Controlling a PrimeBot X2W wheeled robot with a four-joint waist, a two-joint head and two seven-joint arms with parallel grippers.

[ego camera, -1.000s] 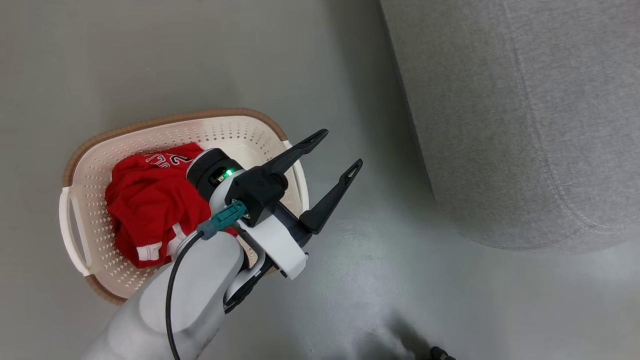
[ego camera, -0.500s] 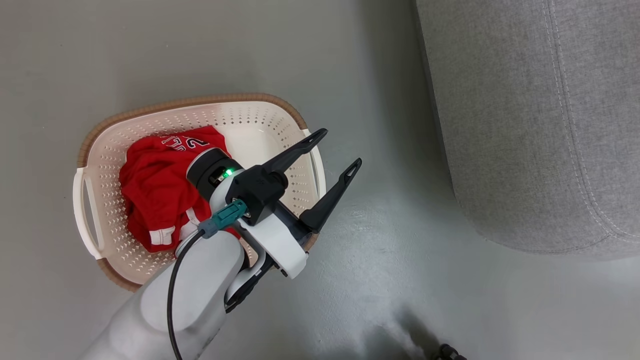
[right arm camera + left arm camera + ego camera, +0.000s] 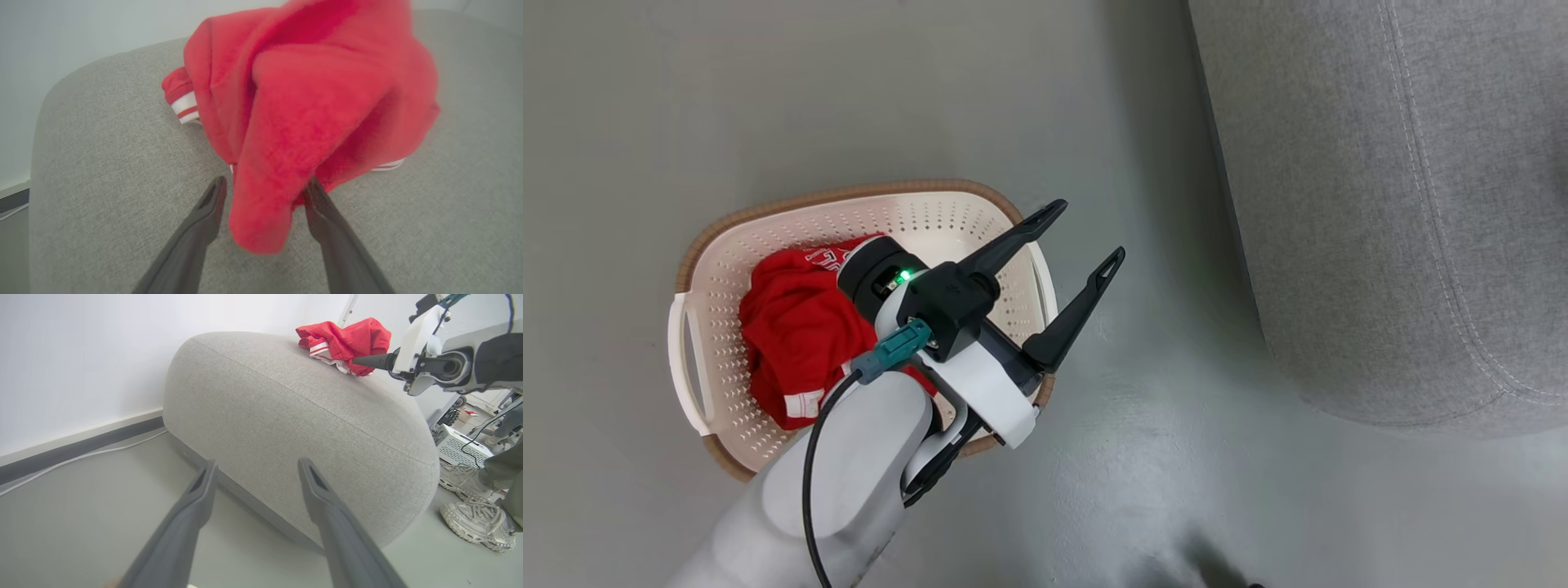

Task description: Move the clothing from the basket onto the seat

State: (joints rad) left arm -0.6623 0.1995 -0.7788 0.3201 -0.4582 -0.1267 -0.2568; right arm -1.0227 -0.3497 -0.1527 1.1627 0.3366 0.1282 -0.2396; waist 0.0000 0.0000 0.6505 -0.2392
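L gripper point(image 3: 1086, 230) covers pt of clothing point(image 3: 792, 327) in basket point(image 3: 947, 214)

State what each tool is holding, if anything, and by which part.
Left tool: nothing, jaws apart. Right tool: jaws apart on either side of a hanging fold of the red clothing on the seat; it seems loose, not gripped.

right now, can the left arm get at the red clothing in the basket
Probably yes. The left gripper hangs open above the rim of the basket, and the clothing lies inside, partly hidden from the head view by the arm. Its fingers point away toward the seat, though, so the wrist would have to turn down first.
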